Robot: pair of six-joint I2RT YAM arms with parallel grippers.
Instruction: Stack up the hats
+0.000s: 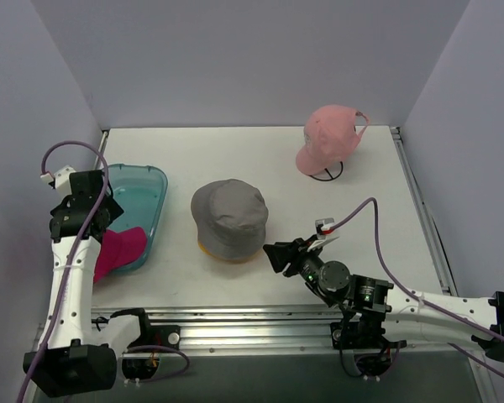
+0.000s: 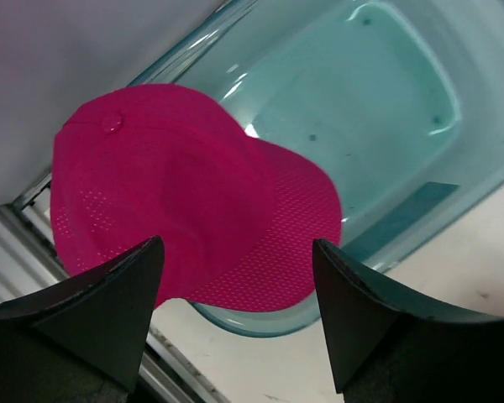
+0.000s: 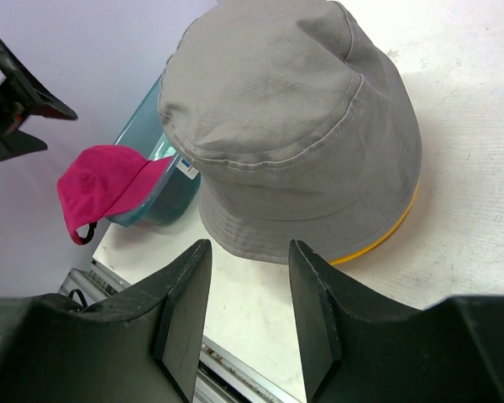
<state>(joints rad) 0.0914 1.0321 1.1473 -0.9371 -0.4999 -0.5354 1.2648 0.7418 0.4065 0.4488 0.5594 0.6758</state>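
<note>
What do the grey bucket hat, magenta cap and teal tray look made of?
Grey bucket hat: matte woven fabric, probably cotton twill, going by the stitched seams and soft creases.
Magenta cap: soft synthetic-looking fabric, with a fine perforated mesh texture on the brim.
Teal tray: glossy translucent plastic, with bright glints and see-through walls.

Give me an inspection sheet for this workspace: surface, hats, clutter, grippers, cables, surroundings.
Surface: white table, no spills seen.
Job's things: grey bucket hat sits over yellow bucket hat, of which only the rim shows; magenta cap drapes over the near rim of teal tray; light pink cap rests on a stand at back right.
Clutter: tray and stand only.
Grippers: left gripper open above the magenta cap; right gripper open, empty, facing the grey hat.
Cables: left cable and right cable loop off the arms, clear of the hats.
Surroundings: plain walls on three sides.
</note>
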